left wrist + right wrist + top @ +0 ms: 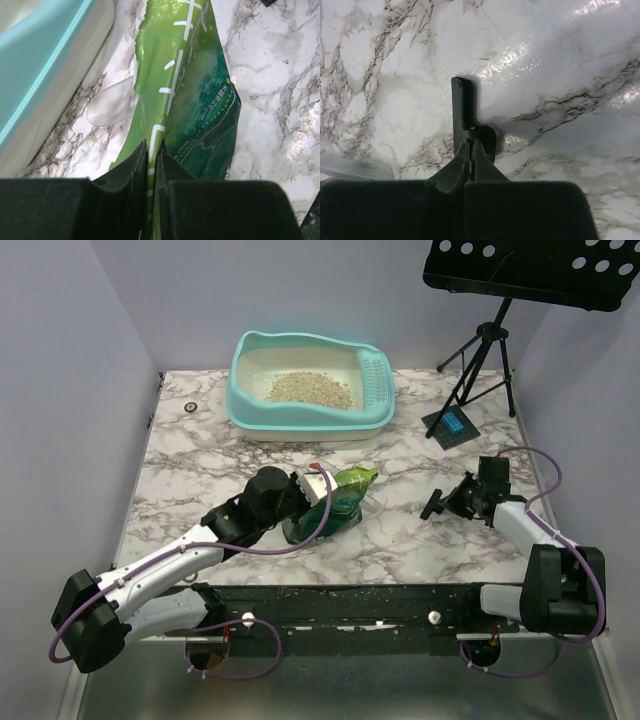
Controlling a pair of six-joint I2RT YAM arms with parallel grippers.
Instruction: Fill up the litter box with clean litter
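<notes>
The turquoise litter box (300, 420) stands at the back centre with a patch of pale tan litter (308, 388) inside and a slotted ledge (378, 375) along its right wall. Its wall also shows in the left wrist view (40, 65). The glossy green pouch (345, 495) stands on the table in front of the box. My left gripper (316, 492) is shut on the pouch's edge (175, 85), its jaws pinching the light green seam. My right gripper (440, 506) is shut on a small black L-shaped piece (462, 105) just over the marble, right of the pouch.
A black tripod stand (480, 350) with a perforated shelf (530, 270) stands at the back right, a small dark card (452, 427) at its foot. A small ring (190, 406) lies back left. A clear plastic piece (110, 102) lies between pouch and box.
</notes>
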